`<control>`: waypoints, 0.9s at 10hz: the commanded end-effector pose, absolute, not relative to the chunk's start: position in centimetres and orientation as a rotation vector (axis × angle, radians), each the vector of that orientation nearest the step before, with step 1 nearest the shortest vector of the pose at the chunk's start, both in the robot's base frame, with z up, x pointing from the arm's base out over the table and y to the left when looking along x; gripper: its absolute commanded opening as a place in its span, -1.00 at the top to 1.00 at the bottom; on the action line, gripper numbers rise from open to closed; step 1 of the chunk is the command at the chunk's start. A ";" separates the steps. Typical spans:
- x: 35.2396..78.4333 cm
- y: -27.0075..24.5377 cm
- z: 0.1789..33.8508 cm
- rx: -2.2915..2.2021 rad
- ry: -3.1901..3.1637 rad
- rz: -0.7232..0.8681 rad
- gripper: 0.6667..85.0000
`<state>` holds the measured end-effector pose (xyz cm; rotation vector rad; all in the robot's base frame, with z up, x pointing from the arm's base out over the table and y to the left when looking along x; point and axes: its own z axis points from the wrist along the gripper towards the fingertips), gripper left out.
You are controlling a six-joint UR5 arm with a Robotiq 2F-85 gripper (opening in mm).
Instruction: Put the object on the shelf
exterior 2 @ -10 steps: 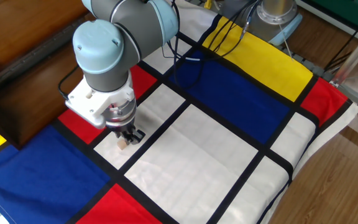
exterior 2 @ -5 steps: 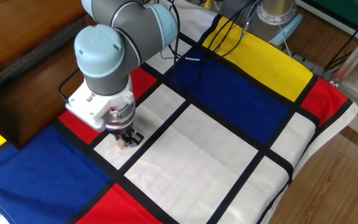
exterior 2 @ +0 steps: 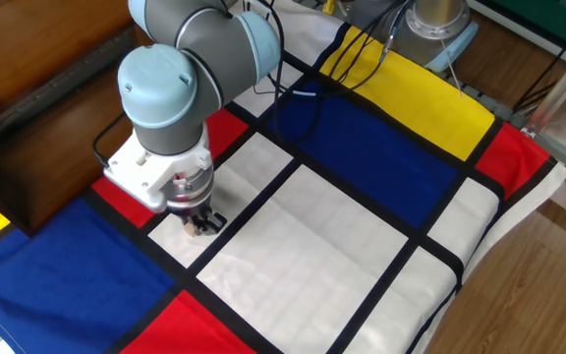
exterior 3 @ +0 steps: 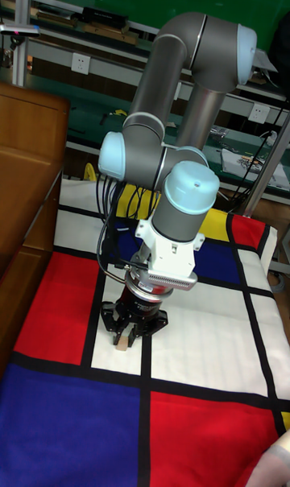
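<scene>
The object, a tiny pale tan cube, sits between the black fingers of my gripper, low over a white panel of the cloth. In the tall fixed view the cube pokes out just below the fingertips of the gripper, which is shut on it. Whether the cube still touches the cloth I cannot tell. The dark brown wooden shelf stands to the left of the arm, with its boards and side panel along the table's left edge.
A cloth of red, blue, yellow and white panels with black stripes covers the table. Black cables trail from the arm's base at the back. The table's right edge drops to a wooden floor.
The wrist and gripper have sunk slightly lower, and the cube has stayed between the fingers.
</scene>
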<state>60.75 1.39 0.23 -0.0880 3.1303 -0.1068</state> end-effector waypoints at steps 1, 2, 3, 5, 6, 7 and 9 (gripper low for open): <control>60.8 1.4 0.2 -0.021 3.137 -0.112 0.66; 60.9 1.3 0.4 0.025 3.139 -0.124 0.97; 60.8 1.4 0.7 0.030 3.143 -0.124 0.99; 61.2 2.4 1.0 0.049 3.132 -0.070 0.99; 61.2 2.5 1.4 0.039 3.128 -0.065 0.99; 61.1 2.9 2.1 0.034 3.126 -0.046 0.99; 60.9 4.0 3.5 0.025 3.128 0.004 0.99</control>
